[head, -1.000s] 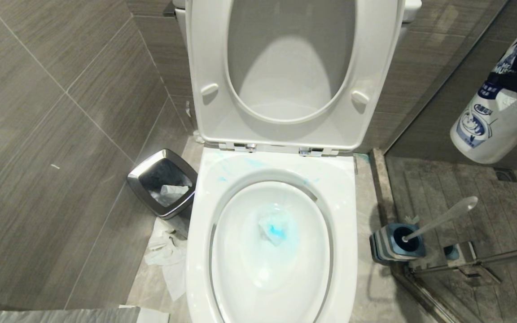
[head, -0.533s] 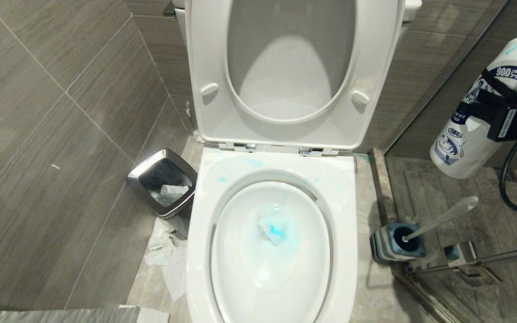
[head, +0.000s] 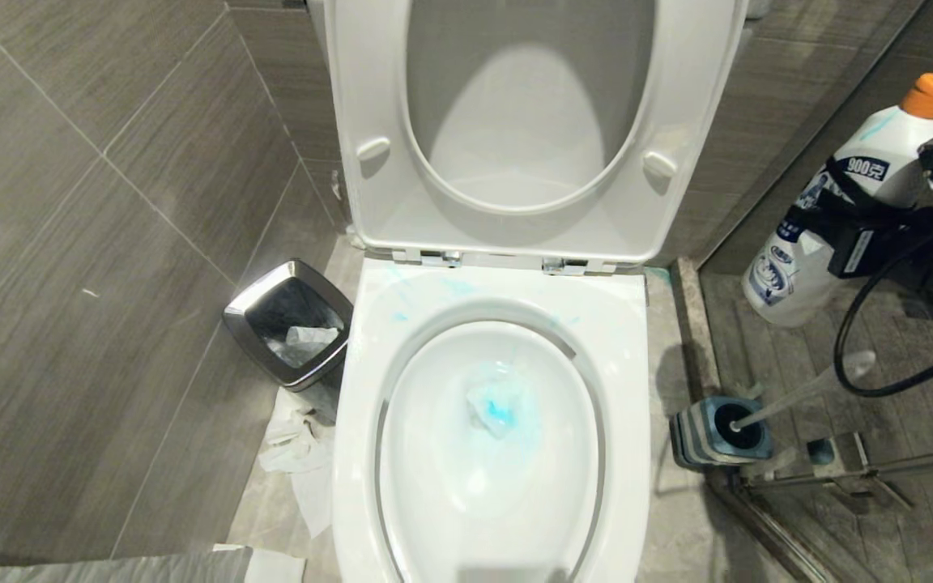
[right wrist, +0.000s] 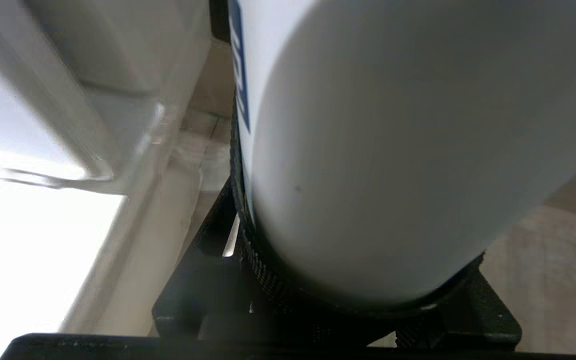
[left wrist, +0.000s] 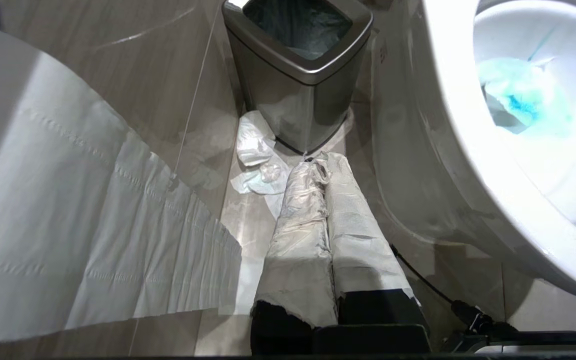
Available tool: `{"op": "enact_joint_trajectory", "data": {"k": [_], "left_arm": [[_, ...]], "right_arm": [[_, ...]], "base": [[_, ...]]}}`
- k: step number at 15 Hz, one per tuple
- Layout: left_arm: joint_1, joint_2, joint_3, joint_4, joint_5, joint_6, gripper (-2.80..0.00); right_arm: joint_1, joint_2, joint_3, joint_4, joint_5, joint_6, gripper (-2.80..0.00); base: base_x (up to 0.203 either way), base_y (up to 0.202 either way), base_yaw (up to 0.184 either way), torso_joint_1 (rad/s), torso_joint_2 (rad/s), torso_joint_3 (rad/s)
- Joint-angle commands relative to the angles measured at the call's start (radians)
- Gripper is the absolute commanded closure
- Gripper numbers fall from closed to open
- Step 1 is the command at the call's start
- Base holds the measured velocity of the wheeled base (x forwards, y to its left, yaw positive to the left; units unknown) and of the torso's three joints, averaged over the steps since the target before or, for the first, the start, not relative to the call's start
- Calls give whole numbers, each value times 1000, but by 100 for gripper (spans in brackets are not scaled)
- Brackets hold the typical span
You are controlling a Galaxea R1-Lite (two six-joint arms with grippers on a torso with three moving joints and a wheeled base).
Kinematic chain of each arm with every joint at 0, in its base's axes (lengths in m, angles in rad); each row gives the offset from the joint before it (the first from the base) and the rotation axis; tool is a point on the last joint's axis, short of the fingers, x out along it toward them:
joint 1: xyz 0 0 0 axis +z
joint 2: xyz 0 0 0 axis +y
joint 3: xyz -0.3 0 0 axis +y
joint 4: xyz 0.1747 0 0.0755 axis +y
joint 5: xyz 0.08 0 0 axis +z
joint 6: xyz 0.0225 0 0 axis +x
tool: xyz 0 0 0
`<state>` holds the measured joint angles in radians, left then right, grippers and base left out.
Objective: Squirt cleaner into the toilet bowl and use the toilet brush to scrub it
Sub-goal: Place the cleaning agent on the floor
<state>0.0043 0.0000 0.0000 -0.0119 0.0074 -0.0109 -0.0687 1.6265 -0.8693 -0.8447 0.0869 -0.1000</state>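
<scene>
- Right hand (head: 855, 231), upper right of the head view, grasps a tilted white bottle (head: 831, 219), orange cap uppermost.
- Left hand (left wrist: 325, 200), clenched, points floorward beside the bin (left wrist: 298, 75).
- Cleaner (head: 500, 409) tints the bowl (head: 628, 389); brush (head: 807, 389) in its holder (head: 709, 437), lower right.

Large grey-brown wall tiles (head: 94, 227) with a faint streaked grain cover the left side, split by thin pale grout lines. The floor (head: 677, 526) is paler grey stone. A small square steel bin (head: 288, 322) with a black liner stands in the corner, crumpled tissue (head: 296, 453) lying beside it. On the right, a glass shower door (head: 798, 162) meets a raised stone sill (head: 689, 324).
</scene>
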Motion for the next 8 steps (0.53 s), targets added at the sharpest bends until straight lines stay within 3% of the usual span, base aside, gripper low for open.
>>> {"op": "enact_joint_trajectory", "data": {"k": [1, 4, 8], "left_arm": [[0, 0, 8, 0, 0, 2, 0], [0, 0, 6, 0, 0, 2, 0], [0, 0, 8, -2, 0, 0, 0]], "right_arm": [[-13, 122, 21, -127, 18, -1, 0], [-32, 244, -13, -261, 66, -4, 0], [-25, 346, -77, -290, 131, -28, 0]], "base": [[0, 0, 0, 0, -2, -176], [0, 0, 0, 8, 4, -188], [0, 0, 0, 2, 1, -195]]}}
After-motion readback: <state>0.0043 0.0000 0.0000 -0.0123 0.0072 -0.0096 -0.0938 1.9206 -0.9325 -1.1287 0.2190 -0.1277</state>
